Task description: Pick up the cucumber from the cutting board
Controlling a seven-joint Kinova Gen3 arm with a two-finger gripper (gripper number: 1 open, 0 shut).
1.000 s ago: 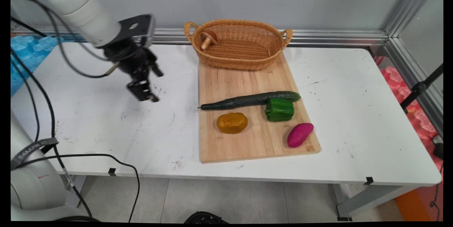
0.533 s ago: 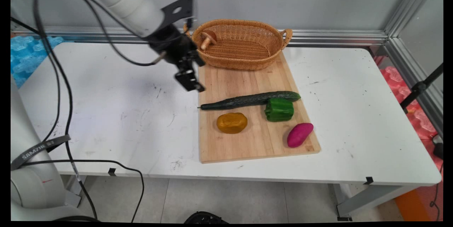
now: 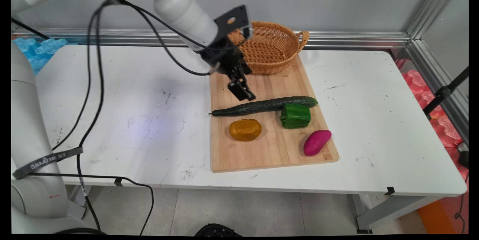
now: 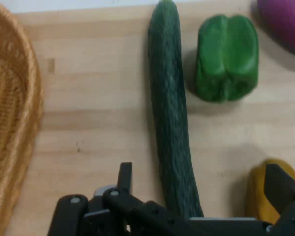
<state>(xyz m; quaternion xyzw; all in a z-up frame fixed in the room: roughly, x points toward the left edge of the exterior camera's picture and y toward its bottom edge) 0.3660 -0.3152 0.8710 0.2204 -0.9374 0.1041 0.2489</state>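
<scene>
Above the board [image 3: 262,146], between the basket [image 3: 271,47] and the cucumber [image 3: 265,105], the jaws [image 3: 242,91] hang tilted down toward the cucumber's middle, close over it but apart from it. They stand wide open and hold nothing; in the hand view one finger [image 4: 125,177] shows left of the cucumber [image 4: 169,113] and the other [image 4: 280,187] far to the right, in front of the yellow potato [image 4: 258,189]. The cucumber lies across the board, its thin end at the board's left edge, its thick end near the green pepper [image 3: 295,116] but apart from it. The potato [image 3: 245,129] lies just below the cucumber's thin half, apart from it. A purple sweet potato [image 3: 317,142] rests near the board's lower right corner, near the pepper but apart. The basket sits at the board's far end, its left part hidden behind the arm. The board lies on the white tabletop [image 3: 374,120], and black cables [image 3: 89,83] hang from the arm at the left
</scene>
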